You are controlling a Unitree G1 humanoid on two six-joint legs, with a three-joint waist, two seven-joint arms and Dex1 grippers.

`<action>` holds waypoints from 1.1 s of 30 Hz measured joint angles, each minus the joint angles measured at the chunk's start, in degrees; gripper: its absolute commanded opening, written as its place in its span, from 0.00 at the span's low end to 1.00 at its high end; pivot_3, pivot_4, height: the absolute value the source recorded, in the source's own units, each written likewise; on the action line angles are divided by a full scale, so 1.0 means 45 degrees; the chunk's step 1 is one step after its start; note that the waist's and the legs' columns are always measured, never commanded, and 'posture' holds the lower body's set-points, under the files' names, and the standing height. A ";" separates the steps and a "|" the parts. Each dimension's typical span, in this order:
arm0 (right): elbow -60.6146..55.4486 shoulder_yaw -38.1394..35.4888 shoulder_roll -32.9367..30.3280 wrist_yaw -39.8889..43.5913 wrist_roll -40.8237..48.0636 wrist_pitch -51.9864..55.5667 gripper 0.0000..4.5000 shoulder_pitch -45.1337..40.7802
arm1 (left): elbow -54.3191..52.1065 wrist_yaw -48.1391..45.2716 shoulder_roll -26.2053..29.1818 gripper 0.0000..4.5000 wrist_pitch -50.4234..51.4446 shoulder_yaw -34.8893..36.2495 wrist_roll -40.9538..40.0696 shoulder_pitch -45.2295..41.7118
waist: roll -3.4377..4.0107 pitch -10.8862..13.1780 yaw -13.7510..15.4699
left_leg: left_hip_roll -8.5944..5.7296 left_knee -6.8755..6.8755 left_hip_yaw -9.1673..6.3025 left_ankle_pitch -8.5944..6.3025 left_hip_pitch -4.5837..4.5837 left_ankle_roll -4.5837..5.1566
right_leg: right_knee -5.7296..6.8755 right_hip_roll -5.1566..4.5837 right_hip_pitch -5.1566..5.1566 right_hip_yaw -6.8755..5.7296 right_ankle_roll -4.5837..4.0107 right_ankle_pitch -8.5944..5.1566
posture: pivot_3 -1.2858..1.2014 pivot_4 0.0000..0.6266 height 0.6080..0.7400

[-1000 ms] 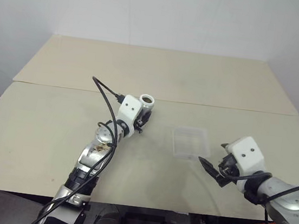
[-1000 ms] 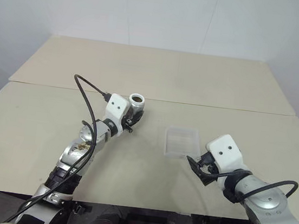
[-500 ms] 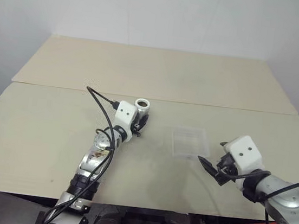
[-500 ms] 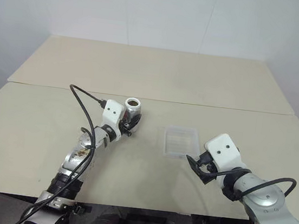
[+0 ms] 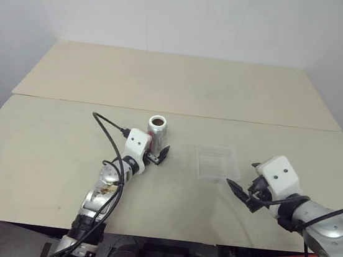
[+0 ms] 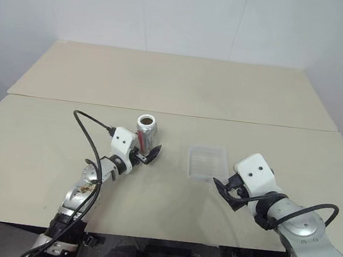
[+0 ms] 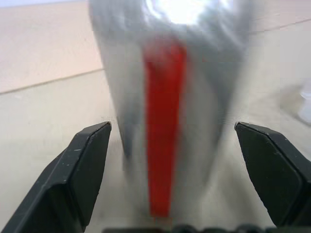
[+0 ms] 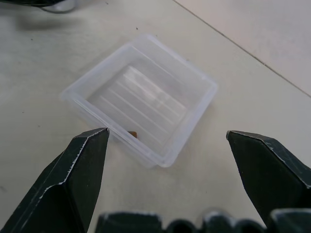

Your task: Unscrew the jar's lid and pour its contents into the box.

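Note:
The jar (image 5: 158,127) stands upright on the table, its mouth uncapped and brownish inside. A red stripe runs down its label (image 7: 164,136). My left gripper (image 5: 156,150) is open, with a finger on each side of the jar and a gap to it on both sides. The lid is out of view. To the right lies the box (image 5: 218,164), a shallow clear tray with a small brown bit (image 8: 133,133) inside. My right gripper (image 5: 239,194) hovers open just short of the box's near wall (image 8: 92,108), with nothing between its fingers.
A seam (image 5: 272,124) crosses the tabletop behind the jar and the box. A black cable (image 5: 108,130) loops off my left wrist over the table. The table's front edge (image 5: 164,237) runs close below both arms.
My left gripper came down and back towards me with the jar, set it on the table and opened. The right gripper has stayed where it was.

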 measured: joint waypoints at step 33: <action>0.3824 -0.4854 -0.2790 0.9192 0.0166 -0.8322 1.00 0.3297 | -0.5698 -0.7892 0.6676 0.98 0.0305 0.4813 -0.7107 0.5244 | 0.0026 0.0017 0.0002 | 0.0056 -0.0034 0.0004 -0.0047 0.0123 -0.0024 | 0.0012 0.0005 0.0079 0.0013 -0.0058 -0.0036 | 0.52 0.24 1.00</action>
